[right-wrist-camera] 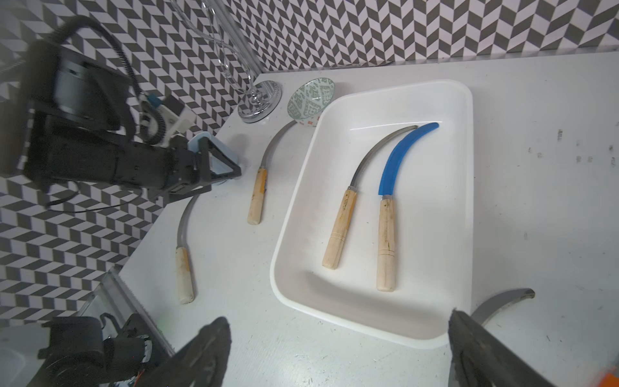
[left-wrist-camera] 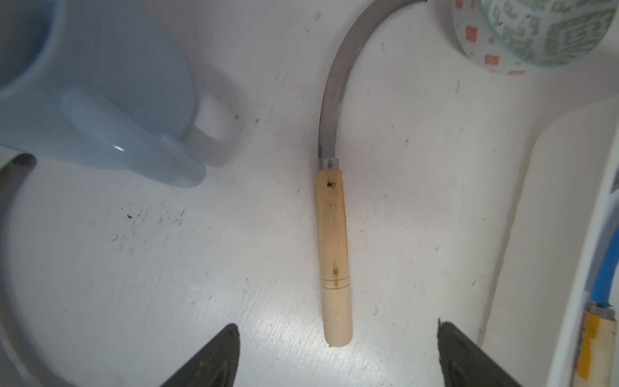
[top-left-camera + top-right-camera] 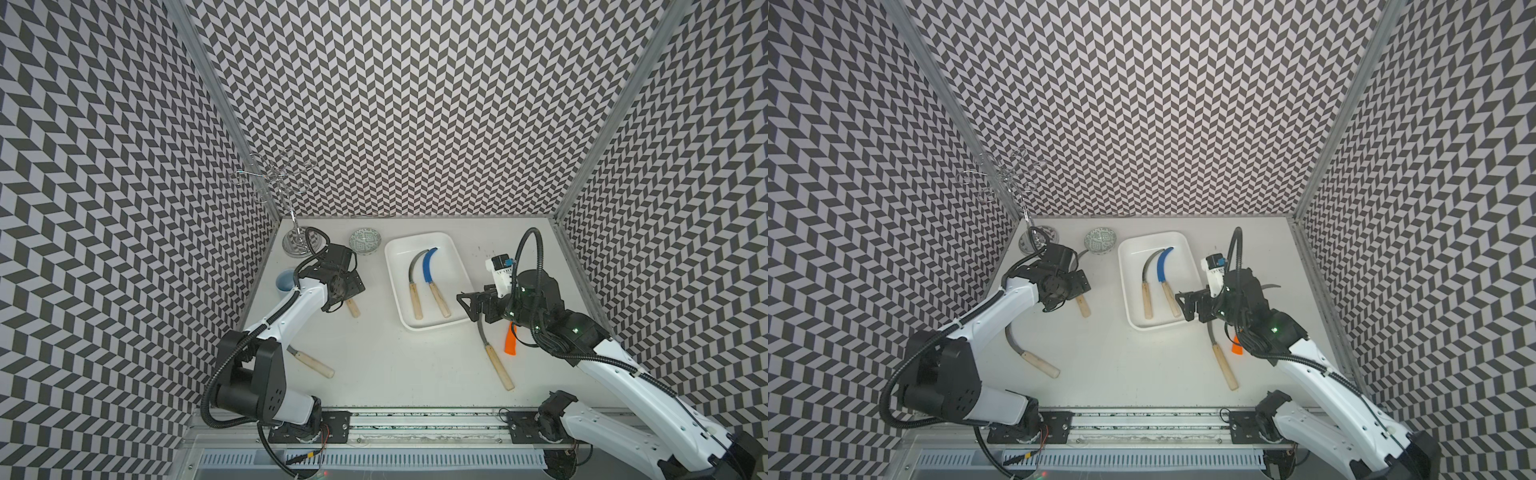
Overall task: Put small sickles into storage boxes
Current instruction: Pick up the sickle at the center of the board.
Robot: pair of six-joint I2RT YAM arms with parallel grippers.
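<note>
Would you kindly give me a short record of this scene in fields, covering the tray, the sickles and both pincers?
tray: white tray, two sickles inside
in tray: grey-bladed sickle; blue-bladed sickle
left pincer: open, over a loose sickle
right pincer: open, empty, beside the tray
also on table: sickle by left arm; sickle right of tray; orange-handled sickle
other items: patterned bowl; light-blue mug; metal stand
</note>
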